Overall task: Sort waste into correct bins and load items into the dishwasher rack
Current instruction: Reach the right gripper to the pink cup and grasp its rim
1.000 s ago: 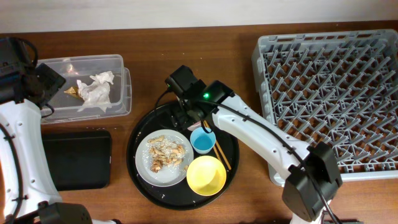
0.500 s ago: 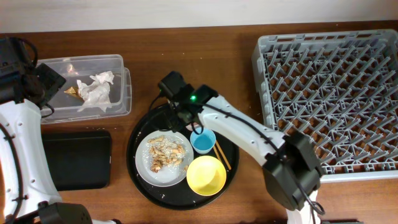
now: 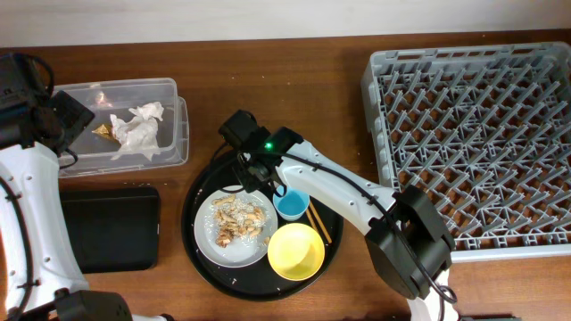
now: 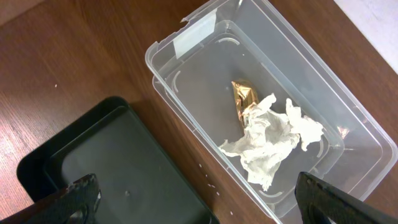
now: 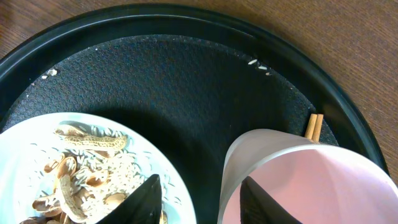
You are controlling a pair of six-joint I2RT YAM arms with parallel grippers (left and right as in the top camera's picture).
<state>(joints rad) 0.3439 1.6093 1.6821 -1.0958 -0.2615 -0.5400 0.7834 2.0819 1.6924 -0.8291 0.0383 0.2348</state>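
A big round black tray sits on the brown wooden table, near the middle. Two thin wooden chopsticks lie side by side on the tray, close to its right edge. A pale wall runs along the table's far edge.

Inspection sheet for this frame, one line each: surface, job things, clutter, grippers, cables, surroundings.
surface: wooden table, rice grains on round black tray.
job's things: tissue and gold wrapper in clear tub; black rectangular tray bare; food scraps on plate; blue cup, yellow bowl, pink cup on round tray; rack unloaded.
clutter: chopsticks beside blue cup.
grippers: left gripper open above tub and rectangular tray; right gripper closing, jaws straddling pink cup's wall.
cables: nothing seen loose.
surroundings: pale wall behind table.
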